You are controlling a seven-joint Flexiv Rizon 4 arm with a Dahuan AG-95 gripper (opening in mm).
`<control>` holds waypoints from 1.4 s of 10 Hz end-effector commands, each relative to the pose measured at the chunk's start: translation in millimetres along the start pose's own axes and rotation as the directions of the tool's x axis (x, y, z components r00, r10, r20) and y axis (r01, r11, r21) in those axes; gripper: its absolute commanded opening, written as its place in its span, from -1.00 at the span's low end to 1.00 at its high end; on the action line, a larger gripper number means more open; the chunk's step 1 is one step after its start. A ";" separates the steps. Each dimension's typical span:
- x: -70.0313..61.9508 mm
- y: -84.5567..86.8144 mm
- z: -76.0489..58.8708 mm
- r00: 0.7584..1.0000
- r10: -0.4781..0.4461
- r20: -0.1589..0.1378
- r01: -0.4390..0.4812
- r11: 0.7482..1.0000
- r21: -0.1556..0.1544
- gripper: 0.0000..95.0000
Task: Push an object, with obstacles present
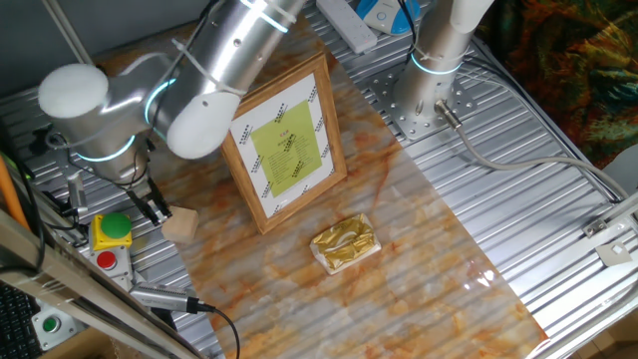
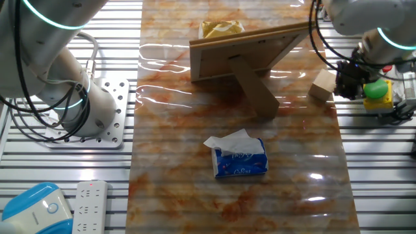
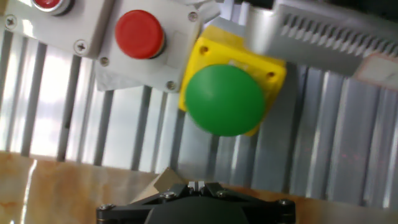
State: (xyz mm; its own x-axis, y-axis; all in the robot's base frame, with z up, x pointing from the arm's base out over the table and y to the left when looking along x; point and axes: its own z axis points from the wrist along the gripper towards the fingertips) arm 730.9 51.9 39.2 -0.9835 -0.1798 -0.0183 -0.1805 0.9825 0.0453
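Observation:
The small tan wooden block (image 1: pixel 181 224) lies at the marble mat's edge; it also shows in the other fixed view (image 2: pixel 322 84). My gripper (image 1: pixel 152 206) stands just beside it on the outer side, fingers together and holding nothing. In the other fixed view the gripper (image 2: pixel 344 81) sits right next to the block. In the hand view the shut fingertips (image 3: pixel 196 185) show at the bottom, with a corner of the block (image 3: pixel 163 180) beside them. The picture frame (image 1: pixel 284 140) stands upright beyond the block. The gold foil packet (image 1: pixel 344 242) lies past the frame.
A yellow box with a green button (image 1: pixel 112 231) and a red button (image 1: pixel 105 261) sits on the metal slats behind the gripper. A blue tissue pack (image 2: pixel 240 159) lies mid-mat. The frame's back stand (image 2: pixel 257 91) reaches toward the block. A second arm base (image 2: pixel 97 110) is bolted at the side.

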 end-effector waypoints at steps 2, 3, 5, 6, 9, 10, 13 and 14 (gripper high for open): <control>3.3 13.7 1.1 1.000 0.015 -0.003 -0.015 1.000 0.003 -1.00; 2.1 17.6 1.4 1.000 0.018 -0.005 -0.018 1.000 0.006 -1.00; -2.5 31.1 2.8 0.999 0.031 -0.010 -0.031 1.000 0.006 -1.00; -4.5 39.2 4.9 0.999 0.036 -0.012 -0.036 0.999 0.009 -1.00; -9.1 57.0 9.3 0.999 0.033 -0.022 -0.033 0.999 0.032 -1.00; -8.5 53.9 7.7 0.999 0.022 -0.028 -0.021 0.999 0.034 -1.00; -8.5 38.9 -2.0 0.999 -0.016 -0.028 0.017 0.999 0.039 -1.00; -9.3 32.5 -6.9 0.999 -0.023 -0.034 0.025 0.999 0.044 -1.00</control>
State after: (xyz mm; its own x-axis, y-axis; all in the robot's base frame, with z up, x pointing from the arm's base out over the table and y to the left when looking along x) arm 733.2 84.1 48.3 -0.9784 -0.2063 0.0123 -0.2063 0.9785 0.0007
